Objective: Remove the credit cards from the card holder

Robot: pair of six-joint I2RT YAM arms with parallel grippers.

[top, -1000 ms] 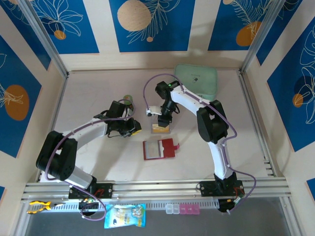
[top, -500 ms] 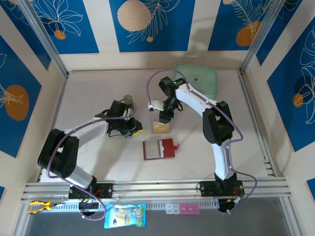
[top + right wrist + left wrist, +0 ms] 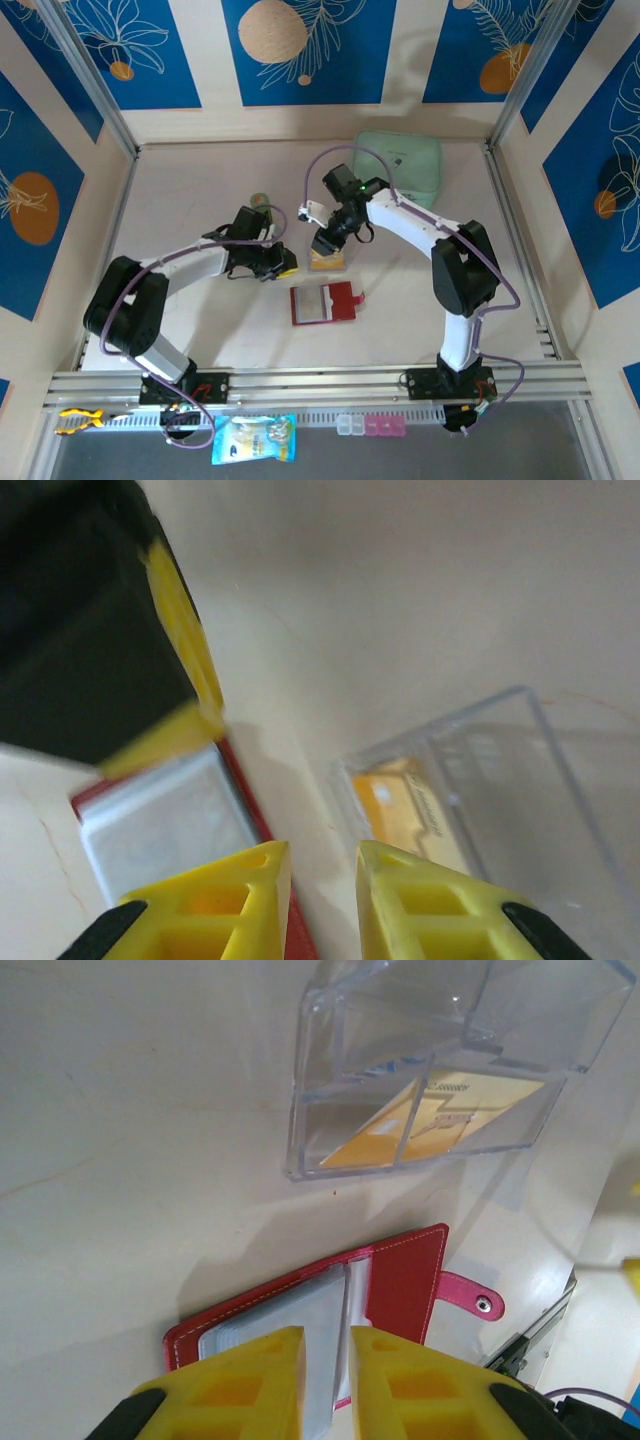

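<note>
Shows the right gripper (image 3: 323, 244) raised just off the clear box (image 3: 327, 262), after hanging low over it a second ago. Leaves a tan-orange card (image 3: 440, 1125) lying flat inside that box, touched by no finger: to all appearances, one card delivered. Finds the right fingers drawn close, a mere slit between, pinching nothing. Catches the left gripper (image 3: 284, 267) edged rightward toward the holder (image 3: 322, 303), fingers likewise nearly pressed together and empty. Places the holder open on the table (image 3: 200, 190), just on the near side of the box, grey sleeves up, snap tab pointing right. Cannot tell from these views whether more cards remain in the sleeves. Points, as a judgement, to a return to the holder next, with the left arm well placed to pin it down during the pull.
</note>
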